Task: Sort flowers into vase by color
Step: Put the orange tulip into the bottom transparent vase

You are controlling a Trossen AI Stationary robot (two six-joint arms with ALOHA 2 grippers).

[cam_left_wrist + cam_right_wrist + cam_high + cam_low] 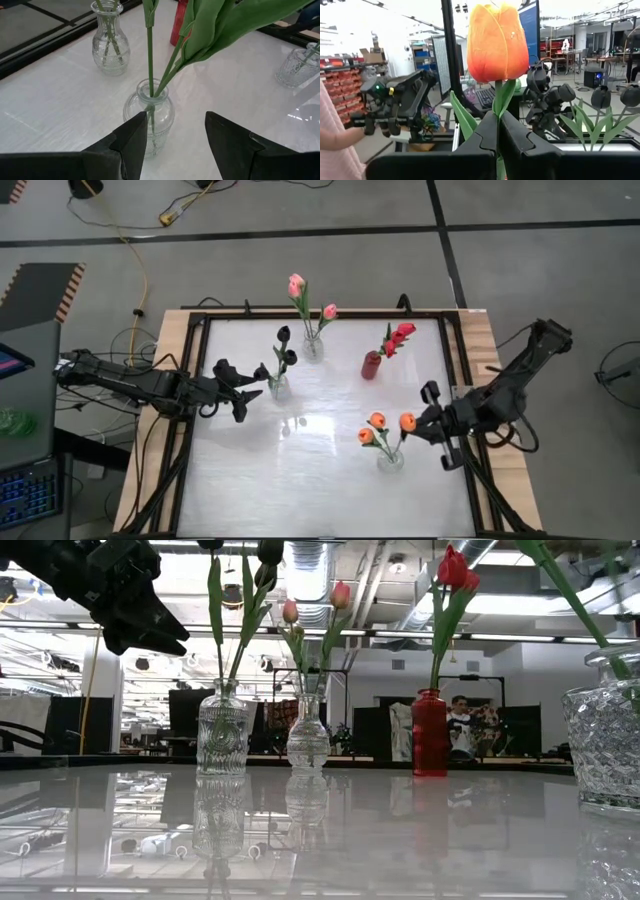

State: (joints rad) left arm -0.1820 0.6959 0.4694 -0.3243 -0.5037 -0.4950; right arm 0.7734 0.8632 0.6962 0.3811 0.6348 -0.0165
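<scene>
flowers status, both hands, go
Left hand open beside black tulips' vase. Right hand shut on orange tulip stem, at clear vase. Nothing blocking.

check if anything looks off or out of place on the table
Nothing stands out. All four vases stand upright, each with one colour: pink tulips, black tulips, red tulips, orange tulips. No flower lies loose.

Clear patterned glass vases point(222, 728) stand on a glossy white table point(300, 480) edged in pale wood.

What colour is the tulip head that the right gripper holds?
Orange tulip head, shading to yellow; right wrist view shows it best.
</scene>
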